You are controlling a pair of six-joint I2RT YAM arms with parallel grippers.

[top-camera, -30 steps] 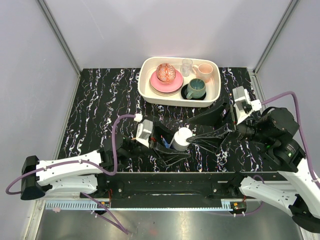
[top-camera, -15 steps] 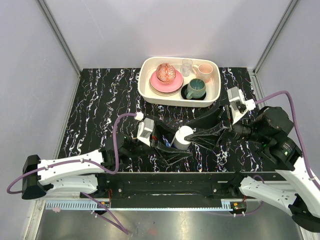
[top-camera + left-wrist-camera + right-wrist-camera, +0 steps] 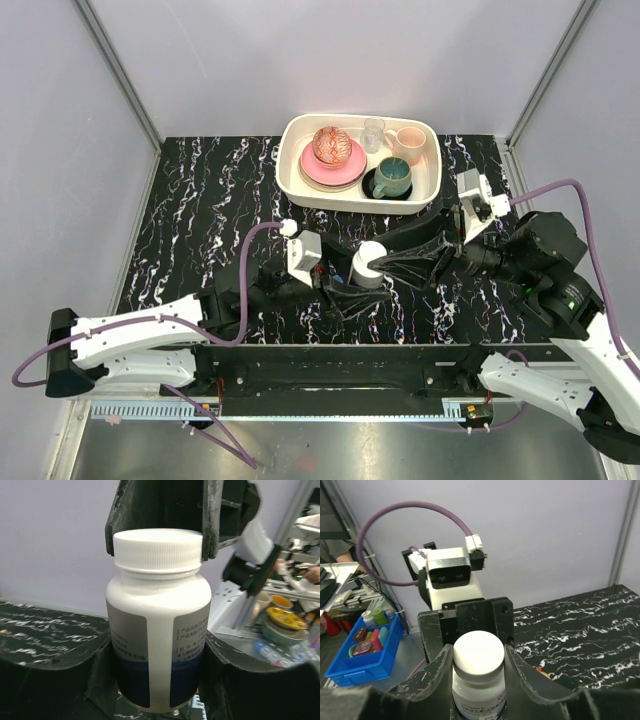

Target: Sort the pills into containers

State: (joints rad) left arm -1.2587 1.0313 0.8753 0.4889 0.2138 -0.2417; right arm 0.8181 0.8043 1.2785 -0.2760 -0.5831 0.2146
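Observation:
A white pill bottle (image 3: 368, 262) with a ribbed white cap stands upright at the table's front middle. My left gripper (image 3: 352, 285) is shut on its lower body; in the left wrist view the bottle (image 3: 157, 615) fills the space between the fingers of this gripper (image 3: 157, 680). My right gripper (image 3: 385, 262) is shut on the cap; in the right wrist view its jaws (image 3: 477, 660) flank the cap (image 3: 477, 650). A small orange bit (image 3: 543, 671) peeks past the right finger; too little shows to name it. The blue pill box and loose pills are hidden.
A white tray (image 3: 290, 175) at the back holds pink plates with a patterned bowl (image 3: 332, 146), a clear glass (image 3: 373, 133), a pink cup (image 3: 408, 143) and a teal mug (image 3: 392, 177). Off the table, a blue bin (image 3: 360, 655) of small items shows.
The left arm has carried the bottle slightly right and away from the front edge. The right gripper has moved left and closed around the cap.

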